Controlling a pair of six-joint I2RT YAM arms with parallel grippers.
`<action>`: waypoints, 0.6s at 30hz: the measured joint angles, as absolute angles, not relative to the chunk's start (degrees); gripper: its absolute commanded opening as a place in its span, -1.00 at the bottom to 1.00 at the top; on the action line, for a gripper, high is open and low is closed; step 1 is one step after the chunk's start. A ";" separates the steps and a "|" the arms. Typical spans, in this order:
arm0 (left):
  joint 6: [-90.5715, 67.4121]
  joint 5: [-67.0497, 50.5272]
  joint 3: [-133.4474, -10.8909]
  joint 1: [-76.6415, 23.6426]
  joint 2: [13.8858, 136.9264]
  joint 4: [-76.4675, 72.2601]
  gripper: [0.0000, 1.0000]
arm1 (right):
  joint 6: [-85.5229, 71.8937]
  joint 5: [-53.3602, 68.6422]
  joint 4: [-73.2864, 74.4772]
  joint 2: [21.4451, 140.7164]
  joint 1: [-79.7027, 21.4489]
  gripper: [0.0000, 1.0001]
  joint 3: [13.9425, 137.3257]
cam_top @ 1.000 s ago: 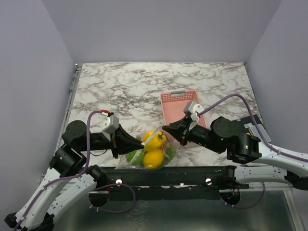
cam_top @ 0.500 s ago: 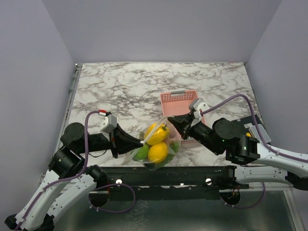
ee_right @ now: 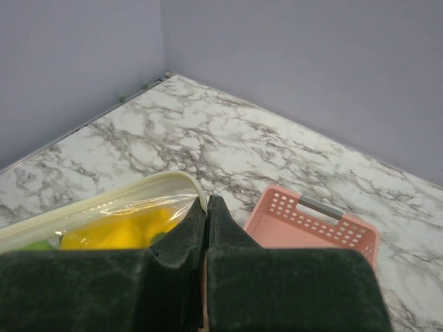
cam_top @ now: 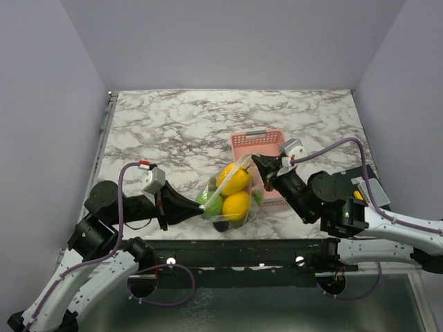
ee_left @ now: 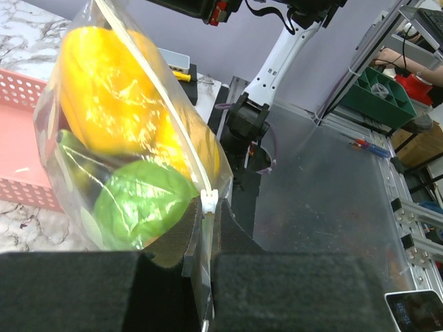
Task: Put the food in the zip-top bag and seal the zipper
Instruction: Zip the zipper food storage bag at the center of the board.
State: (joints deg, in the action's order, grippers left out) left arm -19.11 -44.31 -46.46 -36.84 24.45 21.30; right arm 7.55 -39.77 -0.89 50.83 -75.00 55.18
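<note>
The zip-top bag (cam_top: pixel 232 197) hangs between my two grippers over the near part of the table. The food inside shows as two yellow fruits (cam_top: pixel 235 180), a green fruit (cam_top: pixel 213 204) and a dark piece at the bottom. The zipper (cam_top: pixel 227 181) runs slanting from lower left to upper right. My left gripper (cam_top: pixel 205 205) is shut on the zipper's lower end, by its white slider (ee_left: pixel 209 200). My right gripper (cam_top: pixel 255 160) is shut on the zipper's upper corner (ee_right: pixel 205 200). The left wrist view shows yellow fruit (ee_left: pixel 111 104) and green fruit (ee_left: pixel 142 211) through the plastic.
A pink slotted basket (cam_top: pixel 243 140) stands just behind the bag and beside the right gripper, also in the right wrist view as basket (ee_right: pixel 318 228). The marble table (cam_top: pixel 173 124) stretches to the back wall. A black rail (cam_top: pixel 235 245) runs along the near edge.
The right gripper has moved up and away from the near edge with its corner of the bag. The bag has swung towards the basket, and the zipper now lies more steeply.
</note>
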 measured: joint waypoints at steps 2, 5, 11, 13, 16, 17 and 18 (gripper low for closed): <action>-19.31 -44.31 -46.46 -36.82 24.21 21.47 -1.00 | 8.95 -41.56 -2.50 50.83 -75.00 -0.99 54.89; -19.51 -44.29 -46.46 -36.84 23.77 21.65 -1.00 | 11.16 -44.05 -5.04 50.83 -75.00 -0.99 54.35; -19.79 -44.10 -46.46 -36.84 22.92 22.41 -1.00 | 14.81 -48.07 -8.95 50.78 -74.98 -0.99 53.23; -19.92 -43.81 -46.46 -36.84 22.63 22.48 -1.00 | 15.79 -48.97 -10.15 50.70 -74.98 -0.99 52.86; -19.97 -43.29 -46.35 -36.84 22.13 22.65 -1.00 | 17.28 -49.93 -12.19 50.35 -74.98 -0.99 52.12; -19.97 -43.07 -46.35 -36.84 21.98 22.79 -1.00 | 17.72 -50.13 -12.69 50.17 -74.98 -0.99 51.88; -19.97 -42.81 -46.35 -36.84 21.87 22.83 -1.00 | 18.11 -50.22 -13.08 50.02 -74.98 -0.99 51.70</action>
State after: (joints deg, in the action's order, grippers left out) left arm -19.97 -42.81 -46.35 -36.84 21.87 22.83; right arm 18.11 -50.22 -13.08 50.02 -74.98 51.70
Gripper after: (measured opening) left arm 0.029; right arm 0.009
